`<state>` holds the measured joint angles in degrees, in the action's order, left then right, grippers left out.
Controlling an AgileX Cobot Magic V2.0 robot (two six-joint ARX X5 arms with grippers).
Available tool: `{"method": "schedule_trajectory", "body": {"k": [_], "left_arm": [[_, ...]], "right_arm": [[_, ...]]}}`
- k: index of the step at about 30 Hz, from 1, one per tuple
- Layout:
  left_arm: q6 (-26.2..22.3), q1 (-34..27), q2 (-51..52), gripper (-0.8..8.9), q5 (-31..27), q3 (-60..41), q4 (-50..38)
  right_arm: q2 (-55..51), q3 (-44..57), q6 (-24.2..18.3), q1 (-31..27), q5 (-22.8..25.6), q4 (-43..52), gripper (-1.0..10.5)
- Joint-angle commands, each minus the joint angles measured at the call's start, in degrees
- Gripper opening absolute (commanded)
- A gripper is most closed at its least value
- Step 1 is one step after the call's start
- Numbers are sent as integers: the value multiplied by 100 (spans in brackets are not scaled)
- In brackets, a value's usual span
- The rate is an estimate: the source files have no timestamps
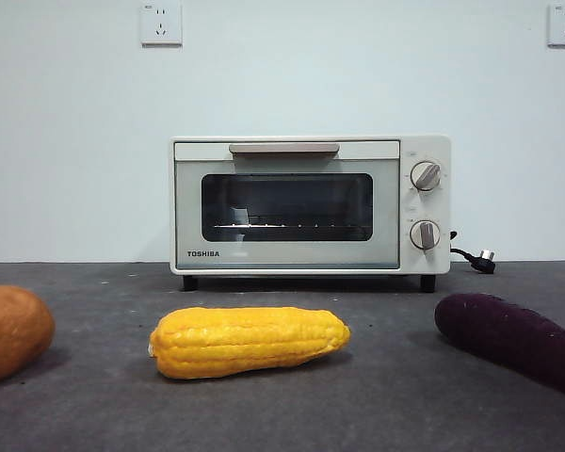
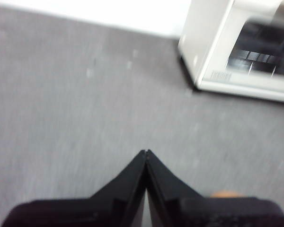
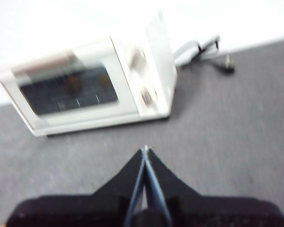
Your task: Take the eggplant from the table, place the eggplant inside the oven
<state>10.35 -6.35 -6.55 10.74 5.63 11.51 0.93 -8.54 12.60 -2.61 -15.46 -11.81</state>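
Eggplant (image 1: 516, 341): lies on the counter at near right, dark purple, long axis running from its rounded end toward the near right edge, where it leaves the front view; stem end not visible; no gripper touches it
Counter (image 1: 386, 405): dark grey, speckled, carries everything
Oven (image 1: 311, 205): cream-white, stands far centre with its door shut and bar handle on top of the door; through the glass only a wire rack shows, no food inside
Corn cob (image 1: 250, 341): yellow, near centre, lying left to right, well apart from the eggplant
Orange-brown vegetable (image 1: 11, 331): near left edge, partly cut off
Right gripper (image 3: 145, 150): jaws together, empty, hovering above bare counter with the oven's knob side ahead; eggplant is out of its view
Left gripper (image 2: 146, 152): jaws together, empty, above bare counter toward the oven's left corner
Key relation: eggplant sits on the right, so the right arm looks nearer; door must open first, I judge
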Motion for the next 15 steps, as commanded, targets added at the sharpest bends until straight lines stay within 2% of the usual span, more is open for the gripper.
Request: {"method": "schedule_trajectory", "body": {"k": [1,11,15], "left_arm": [[223,2,4,-6,28,363,-20],[273,2,-688,-6,798,1878,356],[238,2,-1211,-6,1204,2557,612]], "right_arm": [[140,-350,94,-2,4,-63,-9],[1274,-1862,15,-2,-2,-420,-8],[1939,-2752,-463,-2,-131,-1143,-8]]}}
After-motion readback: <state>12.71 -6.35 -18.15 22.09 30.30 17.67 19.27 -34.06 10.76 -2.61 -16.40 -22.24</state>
